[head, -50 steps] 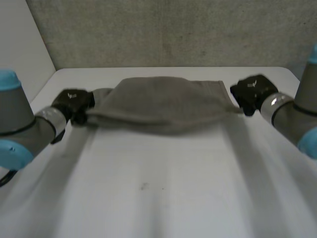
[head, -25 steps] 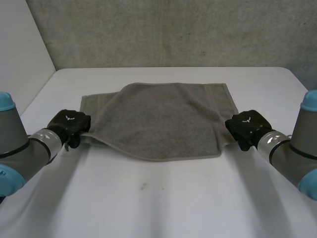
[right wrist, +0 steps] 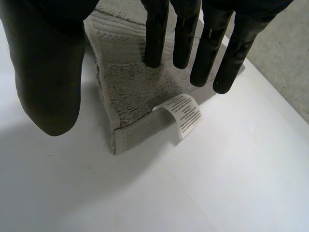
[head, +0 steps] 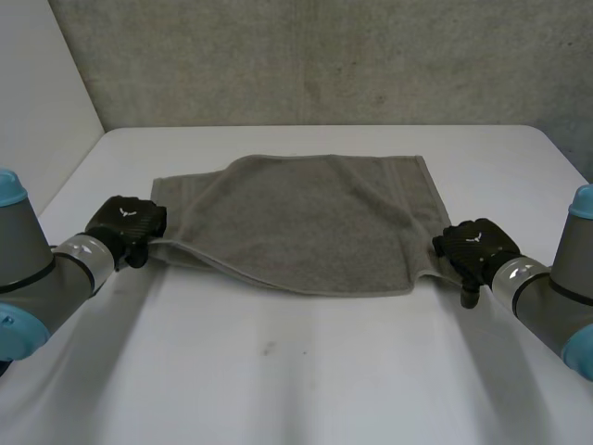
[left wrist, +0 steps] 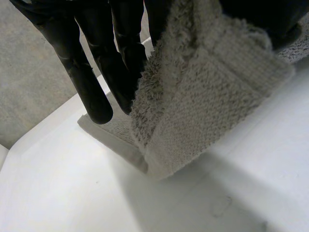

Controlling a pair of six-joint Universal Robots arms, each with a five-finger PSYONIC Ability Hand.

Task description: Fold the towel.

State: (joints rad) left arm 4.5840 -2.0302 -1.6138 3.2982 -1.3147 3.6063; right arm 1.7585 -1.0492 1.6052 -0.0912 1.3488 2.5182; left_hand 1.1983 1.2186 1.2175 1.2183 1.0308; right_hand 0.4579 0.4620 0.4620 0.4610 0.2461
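Note:
A grey towel lies folded over on the white table, its near edge sagging in a curve. My left hand is at the towel's near left corner. In the left wrist view that corner is pinched between my left hand's fingers and thumb and hangs just above the table. My right hand is at the near right corner. In the right wrist view its fingers are straight and spread from the thumb, and the towel corner with a white label lies on the table below them, free.
A grey wall stands behind the table's far edge. Bare tabletop stretches in front of the towel towards me. The table's right edge runs close beside my right arm.
The towel, held up and stretched a second ago, has come down onto the table. Both hands moved toward me. My right hand opened and let go of its corner.

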